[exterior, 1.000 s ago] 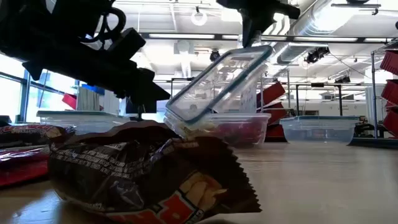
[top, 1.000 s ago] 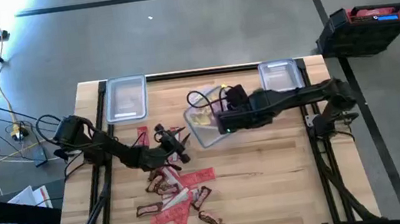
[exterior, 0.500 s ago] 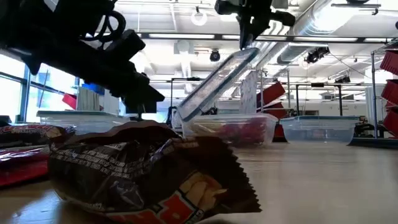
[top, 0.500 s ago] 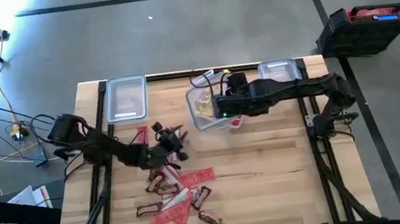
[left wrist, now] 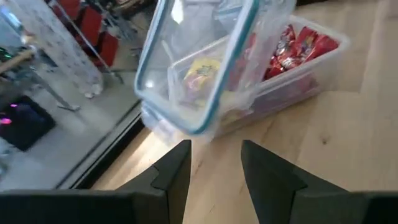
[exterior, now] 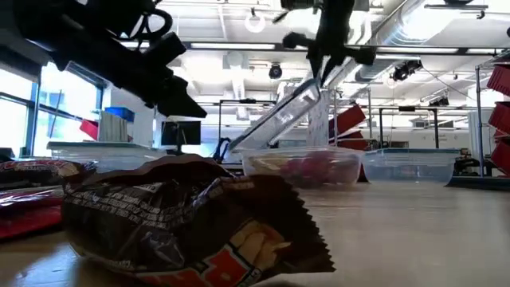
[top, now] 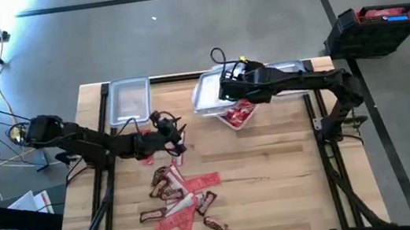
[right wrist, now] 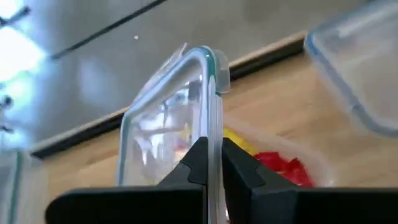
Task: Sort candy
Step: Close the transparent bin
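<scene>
**Right gripper lifts a clear lid over a half-filled container; loose candy waits near the front**

The loose candy (top: 178,198), red packets and dark brown mini bars, lies in a heap on the near half of the wooden surface (top: 275,161). The left gripper (top: 176,135) hovers just behind that heap, over its far edge, with its fingers (left wrist: 171,174) spread apart and nothing between them. One brown wrapper (exterior: 183,223) sits right against the low camera.

The right gripper (top: 227,90) is at the far middle of the surface, well away from the heap. Its fingers (right wrist: 196,158) are pinched on the edge of a clear lid (right wrist: 168,118) with a teal rim, held tilted above the container (left wrist: 292,68) beneath it.

The surface is pale wood with black rails along its sides, standing on a grey concrete floor (top: 177,23). Behind it the low view shows a large hall with ceiling ducts and red shelving.

The container under the lid holds red sweets on one side and yellow ones on the other. A second clear container (top: 129,101) stands at the far left, and a third (top: 294,67) at the far right, partly hidden by the right arm; their contents cannot be made out.
</scene>
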`<state>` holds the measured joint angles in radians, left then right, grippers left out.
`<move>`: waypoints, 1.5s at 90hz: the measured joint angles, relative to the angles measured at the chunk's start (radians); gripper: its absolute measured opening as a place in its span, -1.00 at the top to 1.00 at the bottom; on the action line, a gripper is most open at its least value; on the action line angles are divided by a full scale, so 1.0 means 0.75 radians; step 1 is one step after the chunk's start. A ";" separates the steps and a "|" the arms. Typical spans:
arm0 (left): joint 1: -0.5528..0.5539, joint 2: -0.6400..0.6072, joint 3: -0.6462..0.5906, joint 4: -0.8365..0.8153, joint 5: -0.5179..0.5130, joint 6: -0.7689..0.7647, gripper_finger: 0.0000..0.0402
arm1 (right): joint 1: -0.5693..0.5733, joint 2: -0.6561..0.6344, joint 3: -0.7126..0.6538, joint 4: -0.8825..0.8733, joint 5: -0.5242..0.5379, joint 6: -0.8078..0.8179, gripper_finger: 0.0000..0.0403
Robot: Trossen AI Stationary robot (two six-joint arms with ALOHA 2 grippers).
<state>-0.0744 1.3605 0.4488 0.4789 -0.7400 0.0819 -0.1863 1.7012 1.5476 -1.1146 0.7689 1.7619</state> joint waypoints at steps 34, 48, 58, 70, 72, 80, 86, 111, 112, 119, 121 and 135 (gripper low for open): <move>0.021 0.001 -0.001 -0.063 0.069 -0.059 0.37 | 0.200 -0.341 -0.566 0.185 0.210 0.538 1.00; 0.021 0.001 -0.001 -0.054 0.078 -0.060 0.37 | 0.262 -0.357 -0.731 0.346 0.237 0.542 1.00; 0.021 0.001 -0.001 -0.053 0.078 -0.060 0.37 | 0.261 -0.357 -0.827 0.399 0.184 0.537 1.00; 0.021 0.001 -0.001 -0.054 0.079 -0.060 0.37 | 0.240 -0.362 -0.937 0.385 0.039 0.516 1.00; 0.021 0.001 -0.001 -0.055 0.079 -0.060 0.37 | 0.237 -0.362 -0.954 0.386 0.002 0.513 1.00; 0.020 0.001 -0.001 -0.055 0.091 -0.060 0.37 | 0.231 -0.366 -1.012 0.416 -0.064 0.511 1.00; 0.020 0.001 -0.001 -0.055 0.095 -0.060 0.37 | 0.244 -0.368 -1.042 0.454 -0.073 0.497 1.00; 0.020 0.001 -0.001 -0.045 0.138 -0.075 0.37 | 0.256 -0.360 -1.037 0.494 -0.260 0.285 1.00; 0.020 0.001 -0.001 -0.045 0.141 -0.077 0.37 | 0.256 -0.360 -1.037 0.496 -0.262 0.282 1.00; 0.019 0.001 -0.001 -0.051 0.158 -0.091 0.37 | 0.268 -0.361 -1.037 0.509 -0.276 0.256 1.00; 0.018 0.001 -0.001 -0.055 0.163 -0.094 0.37 | 0.271 -0.361 -1.037 0.514 -0.281 0.242 1.00; 0.018 0.001 -0.001 -0.092 0.167 -0.095 0.37 | 0.311 -0.361 -1.037 0.649 -0.371 0.068 1.00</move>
<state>-0.0608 1.3609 0.4484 0.4098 -0.6147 0.0109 0.0468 1.4307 0.7696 -0.6276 0.4907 1.8127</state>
